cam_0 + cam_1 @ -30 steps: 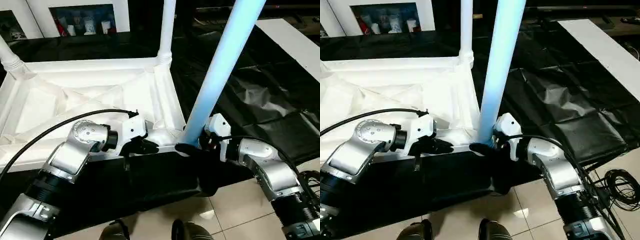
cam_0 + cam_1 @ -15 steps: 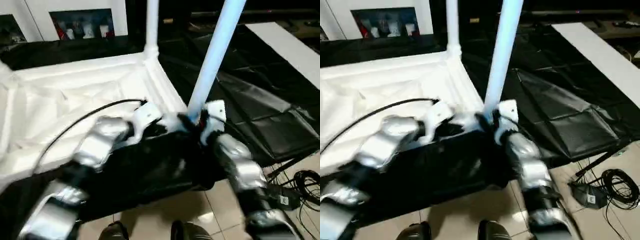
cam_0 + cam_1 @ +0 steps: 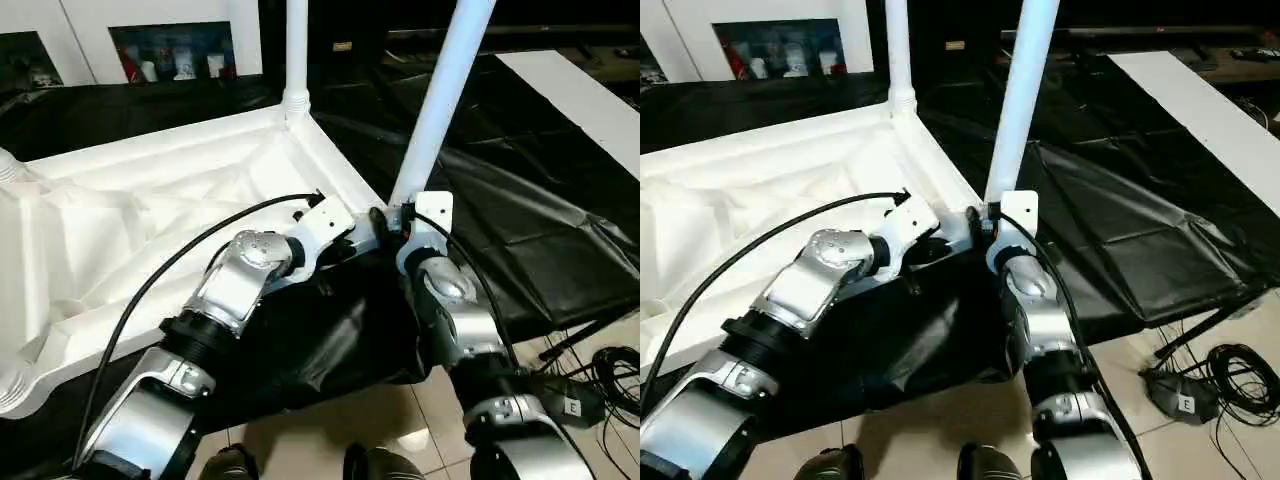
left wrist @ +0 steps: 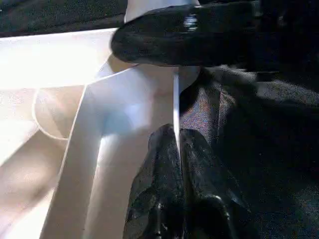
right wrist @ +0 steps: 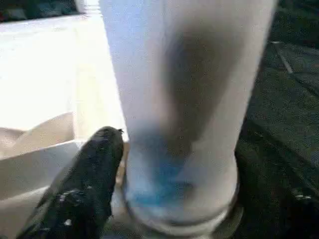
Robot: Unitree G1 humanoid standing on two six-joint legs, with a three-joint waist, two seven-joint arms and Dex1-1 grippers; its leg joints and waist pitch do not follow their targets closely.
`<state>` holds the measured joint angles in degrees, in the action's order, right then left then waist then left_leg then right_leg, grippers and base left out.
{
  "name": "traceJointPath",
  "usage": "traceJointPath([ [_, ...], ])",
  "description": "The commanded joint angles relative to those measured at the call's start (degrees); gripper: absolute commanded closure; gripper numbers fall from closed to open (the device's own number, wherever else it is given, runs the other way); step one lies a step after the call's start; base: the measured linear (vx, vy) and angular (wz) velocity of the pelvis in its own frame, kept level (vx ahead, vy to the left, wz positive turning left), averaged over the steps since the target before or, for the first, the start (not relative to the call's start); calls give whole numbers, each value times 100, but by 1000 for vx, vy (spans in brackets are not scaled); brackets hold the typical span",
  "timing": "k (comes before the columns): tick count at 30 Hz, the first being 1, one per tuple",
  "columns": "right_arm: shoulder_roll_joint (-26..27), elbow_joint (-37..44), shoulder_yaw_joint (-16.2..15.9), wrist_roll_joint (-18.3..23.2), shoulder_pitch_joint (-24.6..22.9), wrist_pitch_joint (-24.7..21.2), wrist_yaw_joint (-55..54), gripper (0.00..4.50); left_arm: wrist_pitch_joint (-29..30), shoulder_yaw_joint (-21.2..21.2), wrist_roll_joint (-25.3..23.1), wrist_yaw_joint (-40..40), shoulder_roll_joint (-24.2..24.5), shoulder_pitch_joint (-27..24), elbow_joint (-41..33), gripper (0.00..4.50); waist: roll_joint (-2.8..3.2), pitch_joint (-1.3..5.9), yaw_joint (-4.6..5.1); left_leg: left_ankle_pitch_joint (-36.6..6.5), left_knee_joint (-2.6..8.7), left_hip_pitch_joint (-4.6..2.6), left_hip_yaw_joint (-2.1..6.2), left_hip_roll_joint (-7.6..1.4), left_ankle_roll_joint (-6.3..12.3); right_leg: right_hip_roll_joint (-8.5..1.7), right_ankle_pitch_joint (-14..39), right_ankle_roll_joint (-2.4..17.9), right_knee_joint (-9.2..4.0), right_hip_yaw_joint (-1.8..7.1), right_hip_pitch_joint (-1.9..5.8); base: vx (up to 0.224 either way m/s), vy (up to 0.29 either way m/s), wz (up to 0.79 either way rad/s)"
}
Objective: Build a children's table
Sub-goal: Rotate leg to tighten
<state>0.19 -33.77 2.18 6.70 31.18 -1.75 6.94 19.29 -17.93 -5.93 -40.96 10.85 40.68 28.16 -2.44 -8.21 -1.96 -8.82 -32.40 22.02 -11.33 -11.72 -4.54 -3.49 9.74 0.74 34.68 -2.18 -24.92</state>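
The white table top point(image 3: 150, 215) lies underside up on a black sheet. One white leg point(image 3: 296, 50) stands in the far corner socket. Another leg point(image 3: 440, 100) stands in the near right corner socket. My right gripper point(image 5: 199, 169) is at this leg's base, open, with one finger point(image 5: 84, 184) beside the leg and the other set well off its far side. My left gripper point(image 4: 175, 137) is shut on the top's thin rim point(image 4: 175, 99), just beside that socket. The right gripper's black finger point(image 4: 184, 35) crosses the leg base in the left wrist view.
A black sheet point(image 3: 540, 230) covers the low platform under the table top. A white cabinet with a glass door point(image 3: 170, 45) stands at the back and a white board point(image 3: 590, 90) lies at the far right. Cables point(image 3: 1230, 365) lie on the tiled floor at the right.
The table top has turned and both arms now reach further forward. The right gripper has swung round the leg's base and its fingers stand about as wide as before. The left gripper stays pinched on the rim.
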Motion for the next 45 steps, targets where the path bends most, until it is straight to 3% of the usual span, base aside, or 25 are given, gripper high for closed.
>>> traceJointPath([
  [1,-153,484,-184,180,-170,-180,555,73,50,-74,-82,-68,173,-292,93,450,-4,316,-7,-1850,401,-83,99,-87,176,-353,2477,533,-581,228,226,0,0,0],
  [5,-381,870,-241,401,-313,-498,1073,51,73,-22,-64,-168,313,-369,-31,450,-12,312,10,-1734,405,-35,108,-78,225,-364,2621,459,-597,230,251,0,0,0],
  [7,-1198,1463,-611,315,-699,-417,2208,29,29,68,-31,-334,592,-468,-109,450,-6,314,-27,-1626,385,-72,86,-84,281,-346,2504,458,-614,238,235,0,0,0],
  [8,-1362,1558,-649,303,-771,-419,2401,21,-2,91,-18,-374,650,-486,-106,450,-6,314,-35,-1529,383,-39,87,-85,327,-342,2334,487,-594,241,266,0,0,0],
  [12,-1944,1807,-699,319,-944,-522,3061,7,-113,136,115,-721,894,-578,-246,450,-8,339,-6,-1285,377,23,105,-74,353,-348,2135,655,-557,213,323,0,0,0],
  [14,-2234,1876,-788,156,-997,-476,3300,7,-280,104,208,-1038,1058,-637,-320,450,-5,345,-2,-1182,367,4,97,-86,374,-332,1830,805,-526,212,316,0,0,0],
  [17,-2414,2021,-785,281,-1049,-571,3620,7,-565,29,409,-1613,1243,-751,-493,450,17,361,-9,-1067,342,-51,64,-100,465,-318,1279,1041,-480,231,307,18,3,0],
  [20,-2494,2241,-699,728,-1052,-760,4052,7,-736,-126,679,-2365,1508,-936,-876,450,16,384,-6,-815,329,-62,51,-119,614,-321,577,1311,-403,238,343,0,0,0],
  [21,-2497,2250,-698,744,-1049,-770,4076,7,-721,-134,688,-2390,1520,-944,-897,450,43,387,-10,-735,334,-66,54,-135,650,-323,375,1415,-367,235,346,0,0,0],
  [24,-2547,2305,-761,890,-994,-861,4428,7,-594,-207,767,-2634,1624,-1024,-1119,450,60,373,-31,-710,325,-117,23,-160,705,-319,178,1558,-353,241,318,0,0,0],
  [26,-2580,2309,-843,916,-975,-886,4603,7,-619,-238,805,-2750,1659,-1053,-1192,450,60,363,-43,-765,334,-121,20,-161,689,-326,279,1575,-354,238,326,0,0,0],
  [32,-2640,2255,-1090,905,-980,-1028,5067,7,-613,-250,903,-2946,1704,-1085,-1310,450,35,342,-64,-984,345,-118,25,-159,507,-364,943,1362,-415,257,319,0,0,0],
  [35,-2585,2034,-1147,784,-888,-939,5051,7,-572,-255,940,-3038,1723,-1114,-1402,450,34,359,-67,-819,335,-116,25,-155,516,-362,775,1388,-387,257,323,0,0,0],
  [45,-2413,1646,-1135,785,-602,-892,5078,99,-522,-260,941,-3053,1756,-1161,-1511,450,28,382,-81,-620,310,-109,18,-143,633,-348,334,1499,-328,251,349,0,0,0],
])
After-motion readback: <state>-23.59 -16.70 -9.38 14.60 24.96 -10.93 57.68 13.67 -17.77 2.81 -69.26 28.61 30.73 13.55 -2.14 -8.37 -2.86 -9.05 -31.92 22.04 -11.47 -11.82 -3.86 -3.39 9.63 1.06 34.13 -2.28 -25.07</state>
